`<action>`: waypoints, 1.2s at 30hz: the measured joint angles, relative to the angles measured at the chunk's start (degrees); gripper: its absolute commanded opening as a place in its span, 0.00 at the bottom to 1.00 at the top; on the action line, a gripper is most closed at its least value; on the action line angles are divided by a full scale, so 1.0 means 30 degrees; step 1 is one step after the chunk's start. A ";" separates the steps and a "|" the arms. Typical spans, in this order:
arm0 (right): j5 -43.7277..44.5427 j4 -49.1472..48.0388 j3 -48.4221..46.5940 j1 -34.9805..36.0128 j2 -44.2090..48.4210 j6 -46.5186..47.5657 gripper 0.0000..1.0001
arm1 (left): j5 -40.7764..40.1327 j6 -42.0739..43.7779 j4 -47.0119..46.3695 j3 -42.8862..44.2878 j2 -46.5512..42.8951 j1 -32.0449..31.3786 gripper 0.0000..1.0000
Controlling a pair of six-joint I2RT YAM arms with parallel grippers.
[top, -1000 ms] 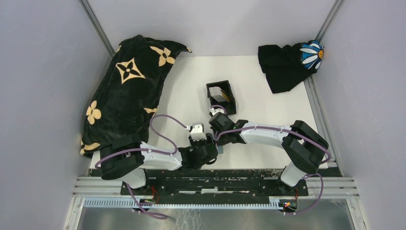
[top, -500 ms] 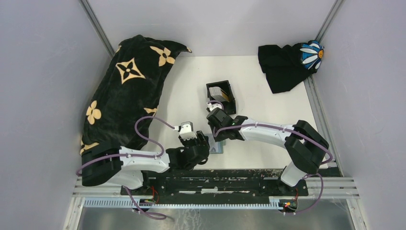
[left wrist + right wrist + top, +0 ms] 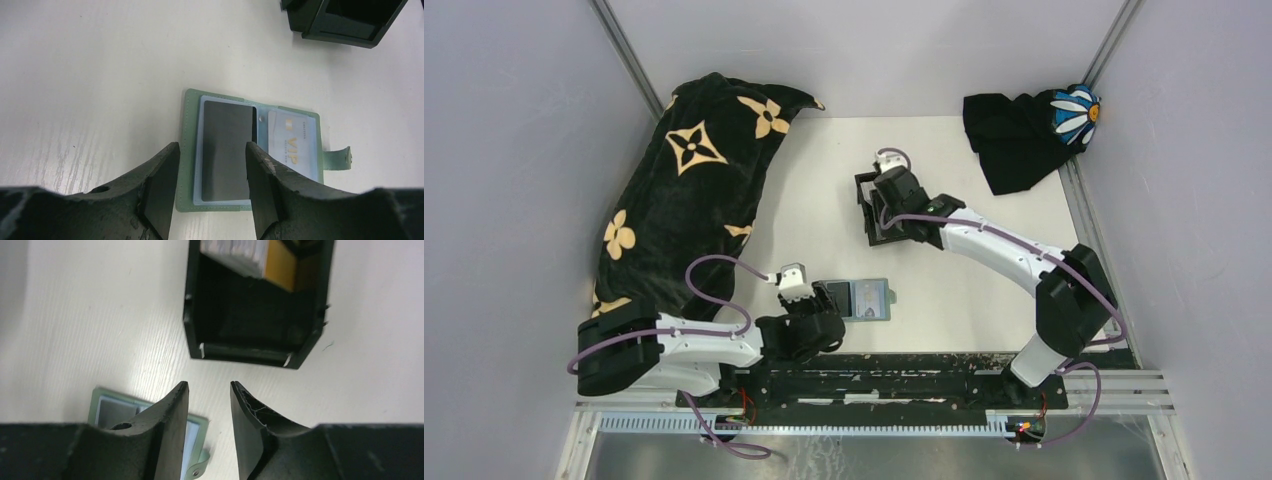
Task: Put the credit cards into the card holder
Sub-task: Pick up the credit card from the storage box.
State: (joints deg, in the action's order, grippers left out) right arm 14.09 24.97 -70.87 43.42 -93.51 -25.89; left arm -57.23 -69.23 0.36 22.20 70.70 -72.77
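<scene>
The right gripper hangs at the near wall of the black box of cards, its two fingers a narrow gap apart with nothing between them. The box sits near the middle of the white worktop. From overhead the right arm's wrist covers most of it, leaving its left rim, part of its near rim and some of its inside in sight. In the right wrist view the far end of the box runs off the top of the frame. Whitish cards and a tan-patched card lie against that far end, cut off so that their number cannot be counted. The rest of the box's floor is bare black.

Nearer the arm bases, the left gripper is spread moderately wide and holds nothing. Seen from its wrist camera, its fingertips frame an open green wallet lying flat on the worktop. Whether the fingertips touch the wallet cannot be told. One clear sleeve holds a dark grey card, and the sleeve beside it holds a pale card printed "VIP" in gold. The smaller print is too fine to read. The fingers hide the wallet's near edge, and its strap sticks out to the right. In the right wrist view only a corner of the wallet shows, behind one finger.

A black blanket with tan flowers is heaped along the left wall. A black cloth with a white daisy is bunched in the far right corner. Both lie well apart from the box and the wallet.
</scene>
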 measured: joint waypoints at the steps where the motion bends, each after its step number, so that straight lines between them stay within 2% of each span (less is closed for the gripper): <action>1: 0.0051 0.0051 -0.0342 -0.0342 -0.0051 0.0182 0.43 | -0.0036 -0.0022 0.0007 -0.0073 -0.0080 0.0007 0.58; 18: -0.0758 0.0430 -0.6601 -0.3526 -0.5712 0.1814 0.47 | 0.0204 -0.0204 -0.0838 -0.0954 -0.0138 0.0729 0.57; 28: -0.2696 0.0481 -0.7898 -0.4896 -0.7548 0.1566 0.47 | 0.0663 -0.0204 -0.1362 -0.1137 0.0415 0.0896 0.56; 36: -0.4087 0.0372 -0.8153 -0.5129 -0.8225 0.1005 0.45 | 0.1122 -0.0437 -0.1625 -0.1137 0.1341 0.0896 0.56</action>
State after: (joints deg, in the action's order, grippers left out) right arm 1.83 26.09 -95.33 28.03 -118.19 -22.87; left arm -53.87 -70.54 -4.51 18.79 74.72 -70.08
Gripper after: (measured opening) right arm 0.463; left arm 0.565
